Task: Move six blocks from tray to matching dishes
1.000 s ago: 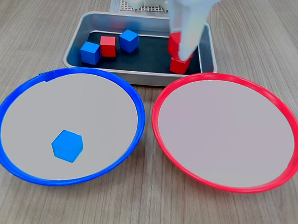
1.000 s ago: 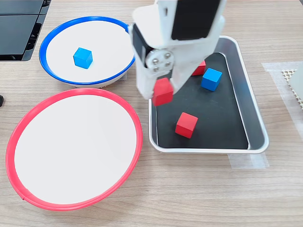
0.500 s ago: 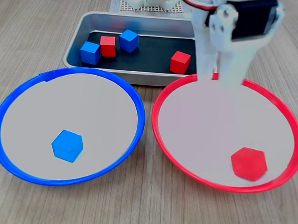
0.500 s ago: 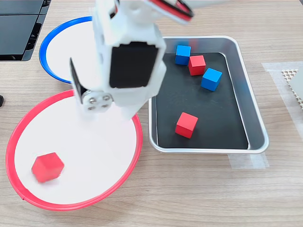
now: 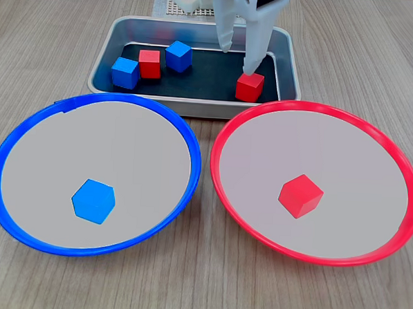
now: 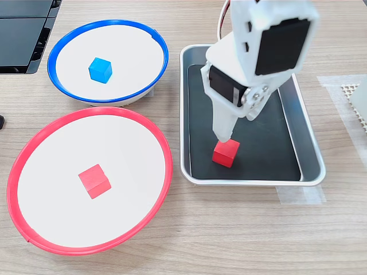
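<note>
My gripper (image 5: 238, 59) hangs open over the right end of the tray (image 5: 102, 64) in the first exterior view, with nothing between its fingers. One fingertip (image 6: 223, 136) stands just above a red block (image 5: 249, 86) on the tray's black floor. Two blue blocks (image 5: 125, 73) (image 5: 178, 56) and another red block (image 5: 149, 63) lie at the tray's left end; in the second exterior view the arm hides them. The blue-rimmed dish (image 5: 186, 143) holds a blue block (image 5: 93, 201). In the red-rimmed dish (image 5: 225, 131) lies a red block (image 5: 300, 195).
The two dishes sit side by side in front of the tray, nearly touching. A mesh pad (image 6: 351, 91) lies at the second exterior view's right edge, and a dark flat object (image 6: 23, 28) at its top left. Clear tape (image 6: 301, 195) holds the tray's edge to the wooden table.
A second ago the gripper held a red block above the tray. It swung over the red-rimmed dish and let the block go; the block now rests mid-dish. The gripper is back over the tray, open.
</note>
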Controlling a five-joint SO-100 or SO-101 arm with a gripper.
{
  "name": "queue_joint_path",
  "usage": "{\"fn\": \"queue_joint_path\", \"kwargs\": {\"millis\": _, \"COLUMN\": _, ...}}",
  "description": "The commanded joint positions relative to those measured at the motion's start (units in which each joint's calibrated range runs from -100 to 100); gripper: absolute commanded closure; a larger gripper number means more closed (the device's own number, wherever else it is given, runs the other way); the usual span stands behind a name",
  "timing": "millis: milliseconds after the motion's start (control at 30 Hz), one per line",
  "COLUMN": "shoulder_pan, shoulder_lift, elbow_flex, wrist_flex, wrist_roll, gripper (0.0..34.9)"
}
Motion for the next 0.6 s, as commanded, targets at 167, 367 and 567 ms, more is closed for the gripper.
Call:
{"fn": "queue_joint_path", "kwargs": {"millis": 167, "shoulder_pan": -1.78, "shoulder_lift": 1.92, "elbow_flex": -1.05, "wrist_flex": -3.19, "wrist_roll": 5.57, "gripper": 13.2}}
{"fn": "queue_joint_path", "kwargs": {"millis": 367, "shoulder_pan": -1.97, "shoulder_lift": 3.88, "elbow_flex": 0.77, "wrist_flex": -4.92, "wrist_roll": 7.13, "gripper": 16.4}}
{"fn": "queue_joint_path", "kwargs": {"millis": 567, "shoulder_pan": -1.5, "shoulder_lift": 8.4, "elbow_flex": -0.14, "wrist_flex": -7.9, "wrist_roll": 7.86, "gripper": 21.3}}
